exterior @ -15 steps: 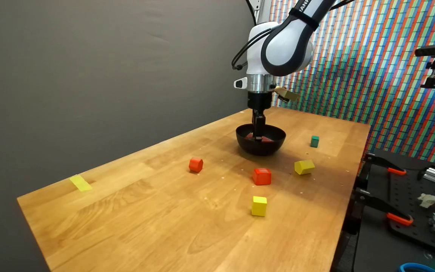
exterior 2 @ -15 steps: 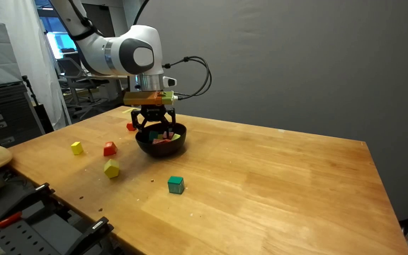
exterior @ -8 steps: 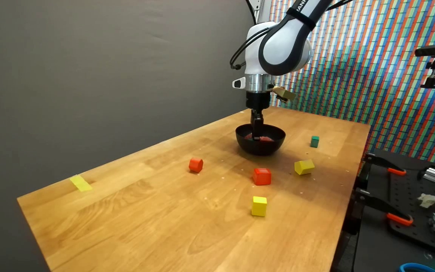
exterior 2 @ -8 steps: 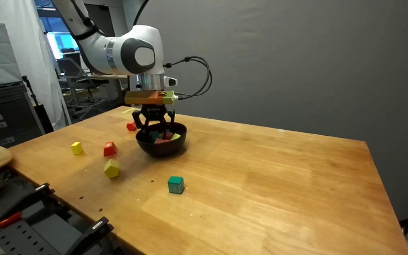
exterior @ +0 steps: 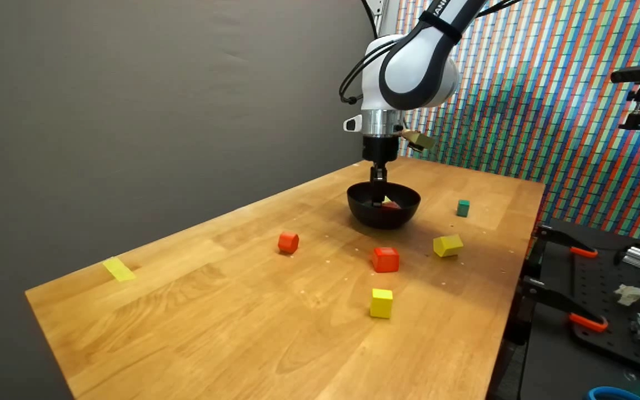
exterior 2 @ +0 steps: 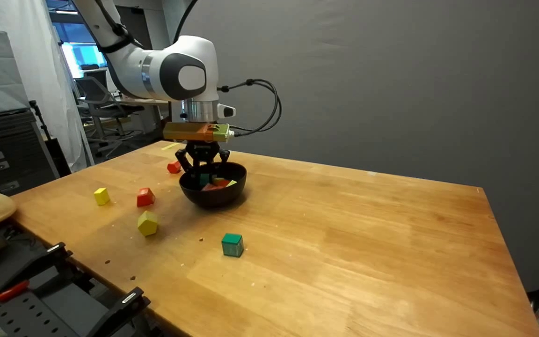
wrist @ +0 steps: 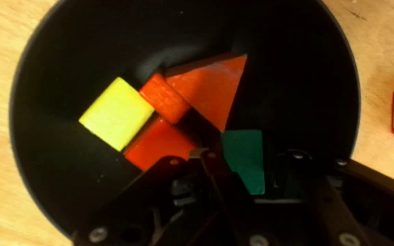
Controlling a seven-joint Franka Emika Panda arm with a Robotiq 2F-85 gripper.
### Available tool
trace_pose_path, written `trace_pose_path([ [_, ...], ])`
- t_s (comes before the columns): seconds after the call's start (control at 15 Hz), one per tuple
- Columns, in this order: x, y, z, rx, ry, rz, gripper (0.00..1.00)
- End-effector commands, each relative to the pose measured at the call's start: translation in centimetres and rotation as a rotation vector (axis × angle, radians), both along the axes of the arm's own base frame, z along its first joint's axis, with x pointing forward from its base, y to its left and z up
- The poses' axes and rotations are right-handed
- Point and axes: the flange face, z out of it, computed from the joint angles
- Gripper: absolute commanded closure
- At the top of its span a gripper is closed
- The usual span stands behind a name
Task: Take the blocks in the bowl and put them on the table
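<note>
A plain dark-grey wall (exterior 2: 382, 93) rises behind the large rectangular light-brown wooden table (exterior: 231, 311), its grain showing. In an exterior view, a backdrop of multicoloured stripes (exterior: 575, 111) stands past the table's edge; a white cloth curtain (exterior 2: 31, 42) hangs in an exterior view. A round black bowl (exterior: 384, 220) sits on the tabletop. My black pincer (wrist: 248, 155) reaches inside it, narrowed on a dark-green block (wrist: 243, 162), near a yellow block (wrist: 117, 114) and red-orange blocks (wrist: 210, 89). Five loose blocks (exterior: 385, 261), two red, two yellow, one green, lie outside the bowl.
</note>
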Motion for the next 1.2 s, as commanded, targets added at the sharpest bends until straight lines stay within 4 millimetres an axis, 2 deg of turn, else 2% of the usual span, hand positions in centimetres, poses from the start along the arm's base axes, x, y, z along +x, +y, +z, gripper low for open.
trace_pose_path([
  [0.0,-0.1,-1.1,3.5,0.005,-0.037,-0.005,0.83],
  [0.13,-0.8,-3.1,6.8,-0.020,-0.097,-0.038,0.83],
  [0.27,-1.4,-6.2,9.7,-0.027,-0.159,-0.107,0.83],
  [0.47,-2.6,-12.2,13.0,-0.038,-0.213,-0.260,0.83],
  [0.6,-2.9,-15.7,12.9,-0.088,-0.197,-0.346,0.83],
  [0.73,-3.1,-18.1,11.4,-0.146,-0.150,-0.384,0.83],
  [0.93,-3.0,-19.1,8.8,-0.183,-0.075,-0.389,0.78],
  [1.0,-2.9,-19.0,8.1,-0.182,-0.057,-0.384,0.57],
  [1.07,-2.8,-18.9,7.5,-0.184,-0.042,-0.383,0.53],
  [1.13,-2.6,-18.7,7.1,-0.182,-0.024,-0.376,0.37],
])
